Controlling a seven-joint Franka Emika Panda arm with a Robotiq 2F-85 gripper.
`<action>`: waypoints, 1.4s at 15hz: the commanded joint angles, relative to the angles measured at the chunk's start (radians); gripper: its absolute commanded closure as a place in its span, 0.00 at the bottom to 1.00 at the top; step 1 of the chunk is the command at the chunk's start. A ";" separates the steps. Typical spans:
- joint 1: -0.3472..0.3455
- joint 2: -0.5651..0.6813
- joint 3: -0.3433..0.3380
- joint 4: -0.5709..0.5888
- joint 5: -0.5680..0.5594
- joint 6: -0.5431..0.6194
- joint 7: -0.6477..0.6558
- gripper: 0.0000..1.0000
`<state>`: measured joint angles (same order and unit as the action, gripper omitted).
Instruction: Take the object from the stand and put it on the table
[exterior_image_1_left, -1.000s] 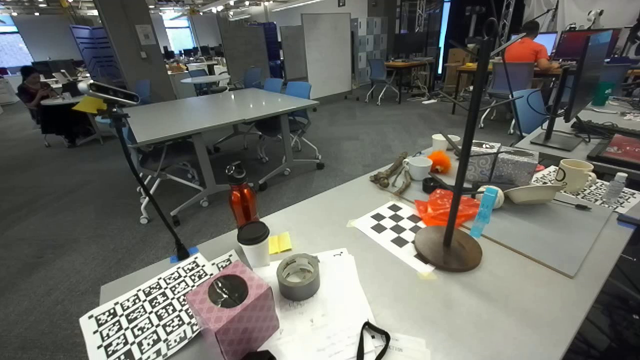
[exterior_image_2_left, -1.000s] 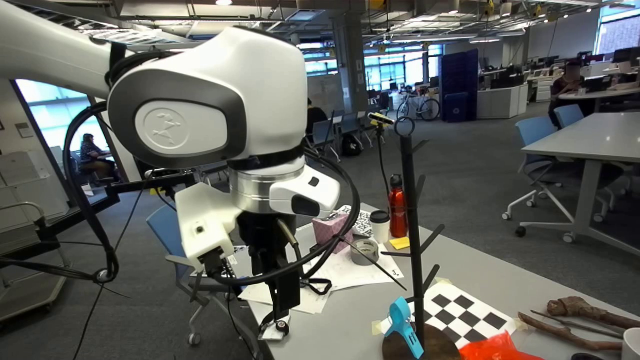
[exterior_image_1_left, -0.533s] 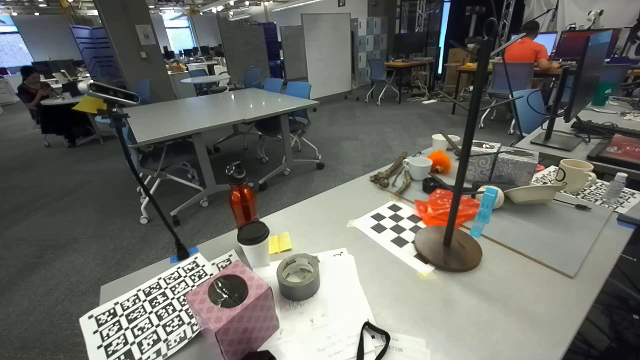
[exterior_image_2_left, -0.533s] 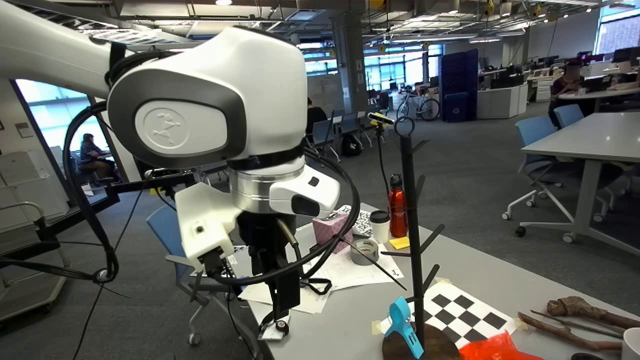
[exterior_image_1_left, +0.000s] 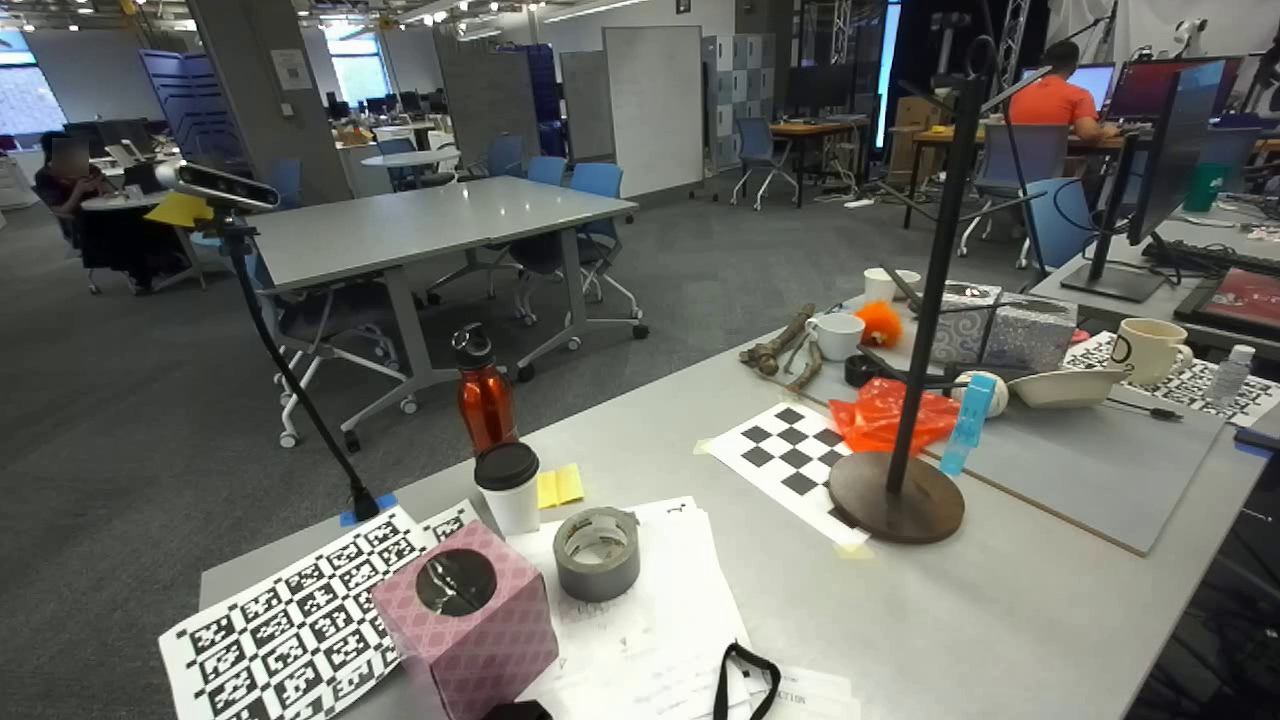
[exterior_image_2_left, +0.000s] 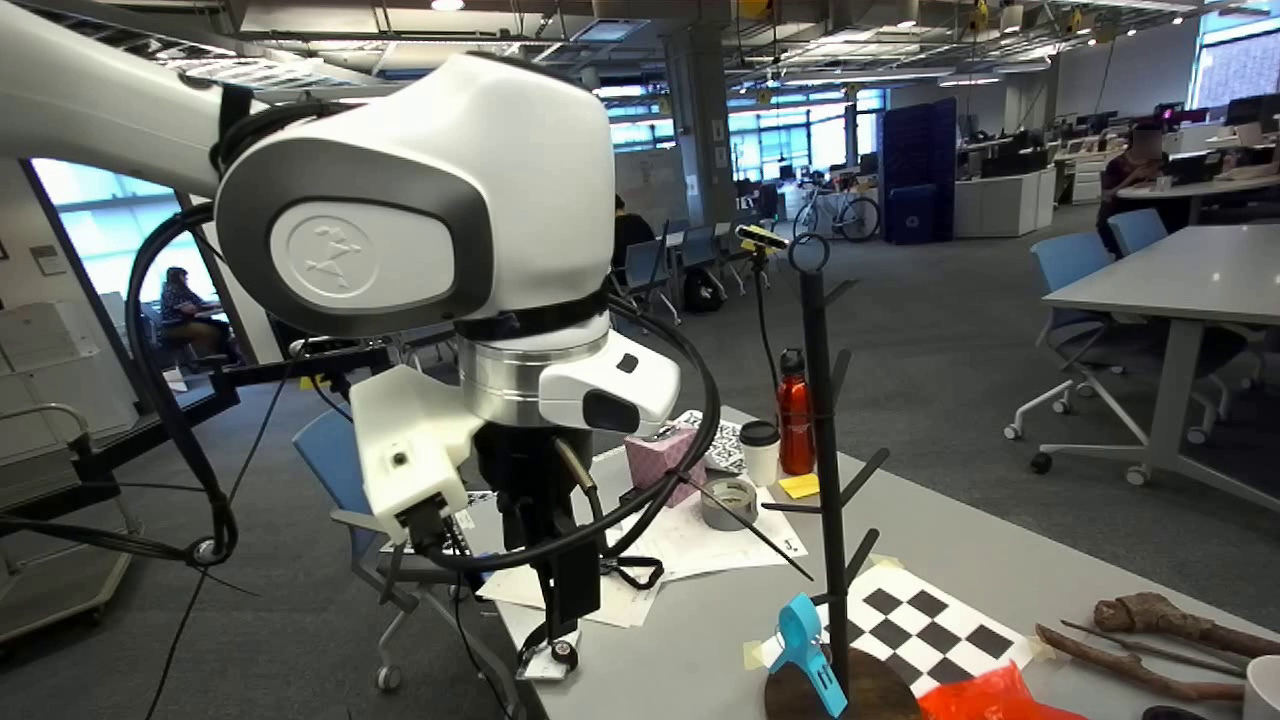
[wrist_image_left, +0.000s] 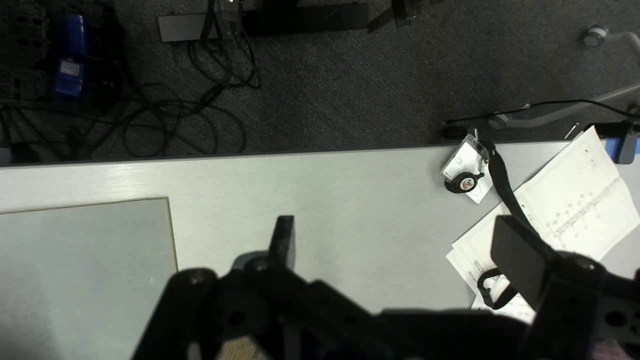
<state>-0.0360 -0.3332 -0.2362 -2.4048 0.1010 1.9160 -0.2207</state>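
The claw gapes above the table, where papers lie

From here I count one pegged stand, one light-blue piece, one red bottle, one lidded cup, one grey tape roll, one pink box, one plain checkerboard and two silvery boxes.

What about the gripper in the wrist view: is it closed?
No, the gripper stands open, its fingers wide apart with the table showing between them.
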 joint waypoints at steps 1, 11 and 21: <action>-0.026 0.003 0.027 -0.003 0.005 0.014 -0.006 0.00; -0.040 0.086 0.065 -0.088 -0.063 0.353 0.050 0.00; -0.037 0.126 0.067 -0.090 -0.050 0.425 0.043 0.00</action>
<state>-0.0569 -0.2075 -0.1847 -2.4957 0.0469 2.3428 -0.1752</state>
